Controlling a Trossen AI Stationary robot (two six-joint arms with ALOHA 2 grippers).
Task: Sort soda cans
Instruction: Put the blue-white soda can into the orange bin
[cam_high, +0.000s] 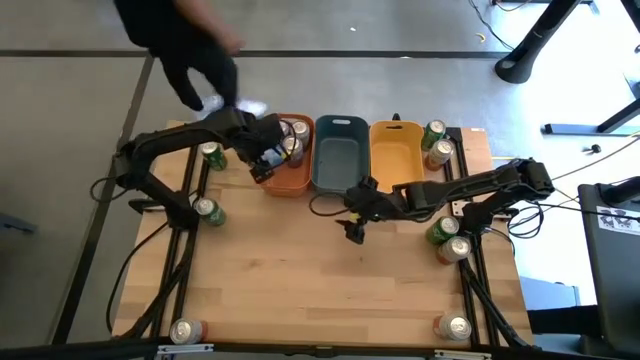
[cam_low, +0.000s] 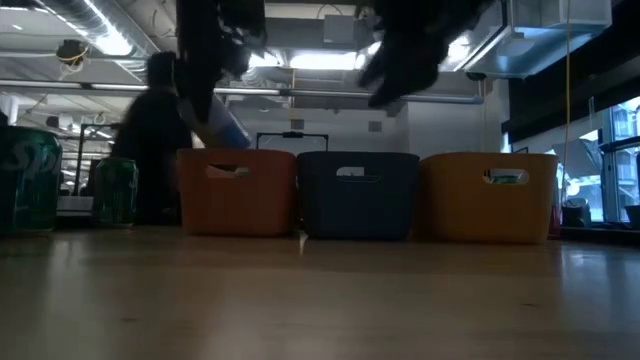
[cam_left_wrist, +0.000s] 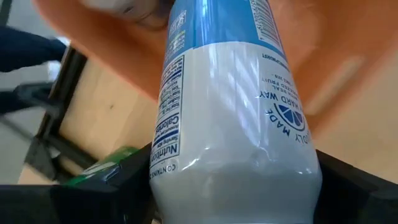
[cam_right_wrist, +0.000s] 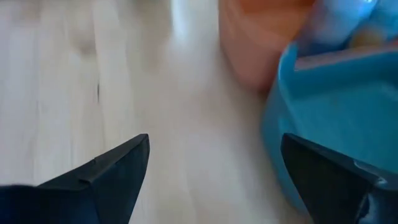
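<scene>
White-and-blue soda can (cam_left_wrist: 230, 124) between left gripper (cam_high: 262, 160) fingers, over orange bin (cam_high: 290, 182).

The middle and near part of the desk (cam_high: 300, 290) lies bare, giving open passage between the arms. Along the far edge 3 bins block the way: orange bin (cam_high: 290, 175), grey-blue bin (cam_high: 338, 160), yellow bin (cam_high: 395, 155). Soda cans (cam_high: 208, 211) stand near both side edges and the near corners.

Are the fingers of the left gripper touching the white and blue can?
Touching. In the left wrist view, both dark fingers press against the sides of the white and blue can.
</scene>
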